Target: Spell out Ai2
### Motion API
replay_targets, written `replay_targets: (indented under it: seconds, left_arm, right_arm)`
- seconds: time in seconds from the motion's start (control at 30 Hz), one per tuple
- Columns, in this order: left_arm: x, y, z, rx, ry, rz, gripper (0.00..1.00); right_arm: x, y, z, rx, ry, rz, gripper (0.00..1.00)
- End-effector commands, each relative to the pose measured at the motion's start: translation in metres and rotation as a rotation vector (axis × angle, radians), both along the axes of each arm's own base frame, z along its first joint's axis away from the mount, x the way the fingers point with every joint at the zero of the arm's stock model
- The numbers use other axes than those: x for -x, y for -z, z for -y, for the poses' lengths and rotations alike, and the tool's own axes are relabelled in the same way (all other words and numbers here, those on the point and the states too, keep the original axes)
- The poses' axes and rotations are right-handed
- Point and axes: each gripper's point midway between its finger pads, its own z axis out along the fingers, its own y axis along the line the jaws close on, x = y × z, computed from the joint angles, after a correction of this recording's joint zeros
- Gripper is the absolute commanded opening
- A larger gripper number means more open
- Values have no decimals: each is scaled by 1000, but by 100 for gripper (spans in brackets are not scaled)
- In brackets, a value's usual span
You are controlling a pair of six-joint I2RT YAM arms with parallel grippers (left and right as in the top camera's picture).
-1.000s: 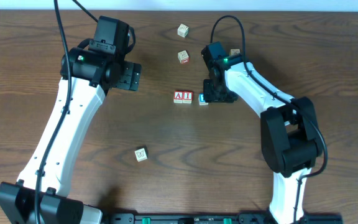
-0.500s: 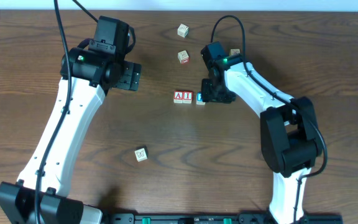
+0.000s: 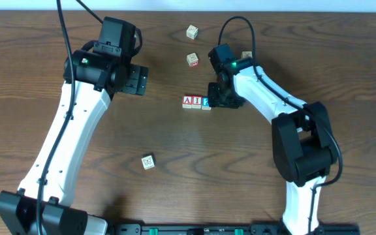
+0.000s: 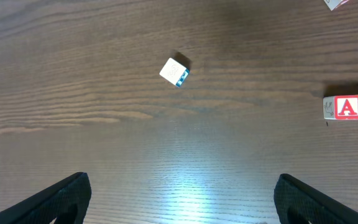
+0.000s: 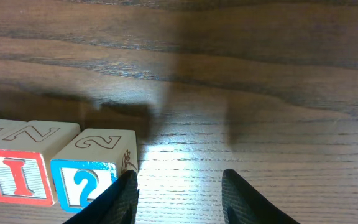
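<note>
Three cubes stand in a row mid-table: the red "A" cube, the red "I" cube and the blue "2" cube, side by side and touching. In the right wrist view the "2" cube sits right of the "I" cube. My right gripper is low at the table just right of the row. It is open with nothing between the jaws, and its left finger rests against the "2" cube's side. My left gripper hangs wide open and empty, left of the "A" cube.
Pale picture cubes lie at the back and beside the right arm. A white cube with a blue side lies alone below my left gripper. Both arm bases stand at the front edge.
My right gripper slid left, pushing the "2" cube up against the "I" cube and closing the gap. The left arm has not moved.
</note>
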Motion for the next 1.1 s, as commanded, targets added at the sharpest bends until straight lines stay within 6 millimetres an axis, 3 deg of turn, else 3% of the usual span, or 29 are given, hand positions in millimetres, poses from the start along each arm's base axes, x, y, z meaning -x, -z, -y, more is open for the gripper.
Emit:
replay_targets:
  seconds: [0.0, 0.4, 0.53, 0.7, 0.77, 0.83, 0.87, 0.93, 0.97, 1.07]
  left_arm:
    - [0, 2, -2, -21, 1, -5, 95]
    - [0, 2, -2, -21, 1, -5, 95]
    - [0, 2, -2, -21, 1, -5, 95]
    - [0, 2, -2, -21, 1, -5, 95]
    - [0, 2, -2, -21, 1, -5, 95]
    - [0, 2, -2, -21, 1, -5, 95]
    - [0, 2, -2, -21, 1, -5, 95]
    - [0, 2, -2, -21, 1, -5, 95]
    - [0, 2, -2, -21, 1, -5, 95]
    - [0, 2, -2, -21, 1, -5, 95]
  right_arm:
    - [4, 6, -3, -5, 16, -16, 43]
    - [3, 6, -3, -7, 17, -16, 43]
    - [0, 6, 9, 57, 28, 4, 44]
    - [-5, -2, 34, 145, 60, 35, 54]
    - [-10, -15, 42, 148, 55, 63, 59]
    - [-14, -33, 50, 140, 54, 94, 57]
    - [-14, -46, 56, 140, 45, 113, 62]
    - [-13, -71, 67, 153, 27, 151, 90]
    - [-12, -82, 70, 157, 9, 173, 99]
    - [-9, -124, 83, 172, -4, 259, 99]
